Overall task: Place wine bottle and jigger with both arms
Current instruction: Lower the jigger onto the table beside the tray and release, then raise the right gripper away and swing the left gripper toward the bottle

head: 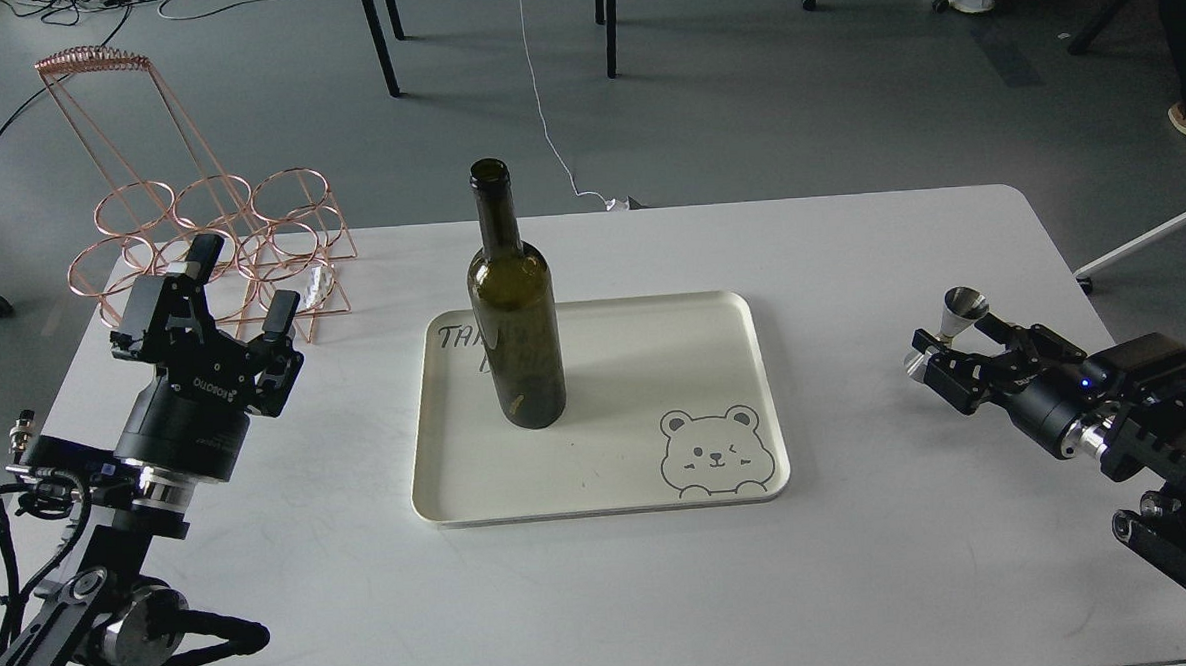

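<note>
The wine bottle (515, 316) stands upright on the left half of the cream tray (712, 313), with no gripper touching it. The silver jigger (945, 330) stands on the table far to the right of the tray. My right gripper (962, 353) sits just to the right of it, fingers spread and open, the jigger at its fingertips and apart from them. My left gripper (242, 280) is open and empty at the table's left, well left of the bottle, pointing up and back.
A copper wire bottle rack (210, 230) stands at the back left corner, right behind my left gripper. The tray carries a bear drawing (713, 453) at its front right. Chair legs and cables lie on the floor beyond the table.
</note>
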Robot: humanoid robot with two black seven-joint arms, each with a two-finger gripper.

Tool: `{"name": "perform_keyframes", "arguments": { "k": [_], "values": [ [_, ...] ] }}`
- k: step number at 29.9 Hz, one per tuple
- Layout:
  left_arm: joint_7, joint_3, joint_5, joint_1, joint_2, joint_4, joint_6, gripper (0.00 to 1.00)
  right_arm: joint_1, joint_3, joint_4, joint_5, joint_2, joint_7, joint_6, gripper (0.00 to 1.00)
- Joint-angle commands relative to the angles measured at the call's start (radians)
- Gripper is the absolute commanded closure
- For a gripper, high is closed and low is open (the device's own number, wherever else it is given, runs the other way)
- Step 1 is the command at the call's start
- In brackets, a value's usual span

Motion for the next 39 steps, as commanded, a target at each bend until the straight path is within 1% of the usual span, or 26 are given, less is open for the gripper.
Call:
{"name": "perform_keyframes", "arguments": {
  "k": [1,4,6,11,14,16,18,21,22,26,30,34,36,39],
  "values": [
    [0.0,0.0,0.0,0.0,0.0,0.0,0.0,0.02,-0.032,0.0,0.066,-0.001,-0.061,0.0,0.0,0.08],
    [0.0,0.0,0.0,0.0,-0.002,0.0,0.0,0.02,-0.059,0.0,0.088,-0.001,-0.106,0.0,0.0,0.06],
    [0.0,0.0,0.0,0.0,0.0,0.0,0.0,0.02,-0.088,0.0,0.149,0.0,-0.161,0.0,0.0,0.04],
    [0.0,0.002,0.0,0.0,0.0,0.0,0.0,0.02,-0.167,-0.001,0.417,0.034,-0.337,0.0,0.0,0.02],
    [0.0,0.0,0.0,0.0,0.0,0.0,0.0,0.02,-0.172,-0.001,0.568,0.104,-0.382,0.0,0.0,0.02],
    [-0.001,0.0,0.0,0.0,0.0,-0.002,0.0,0.02,-0.161,0.003,0.649,0.188,-0.388,0.0,0.0,0.02],
    [-0.003,0.0,0.0,-0.001,0.006,-0.005,0.0,0.02,-0.136,0.016,0.732,0.325,-0.385,0.0,0.0,0.02],
    [-0.009,-0.011,0.0,0.0,0.017,-0.017,-0.018,0.02,-0.034,0.019,0.821,0.616,-0.373,0.0,0.0,0.02],
    [-0.02,-0.012,0.002,0.0,0.02,-0.02,-0.024,0.02,0.008,0.019,0.833,0.717,-0.367,0.0,0.001,0.02],
    [-0.022,-0.011,0.006,0.0,0.051,-0.021,-0.026,0.02,0.159,0.02,0.817,1.006,-0.305,0.0,0.088,0.02],
    [-0.022,-0.009,0.018,0.0,0.078,-0.037,-0.024,0.02,0.266,0.029,0.804,1.245,-0.209,0.0,0.21,0.02],
    [-0.022,-0.009,0.128,0.003,0.121,-0.08,-0.023,0.02,0.268,0.039,0.775,1.394,-0.134,0.0,0.329,0.01],
    [-0.022,-0.009,0.207,0.006,0.143,-0.106,-0.023,0.02,0.25,0.037,0.717,1.428,-0.094,0.0,0.407,0.01],
    [-0.022,-0.009,0.334,0.011,0.181,-0.155,-0.023,0.02,0.196,0.042,0.593,1.448,-0.025,0.0,0.553,0.01]
  ]
}}
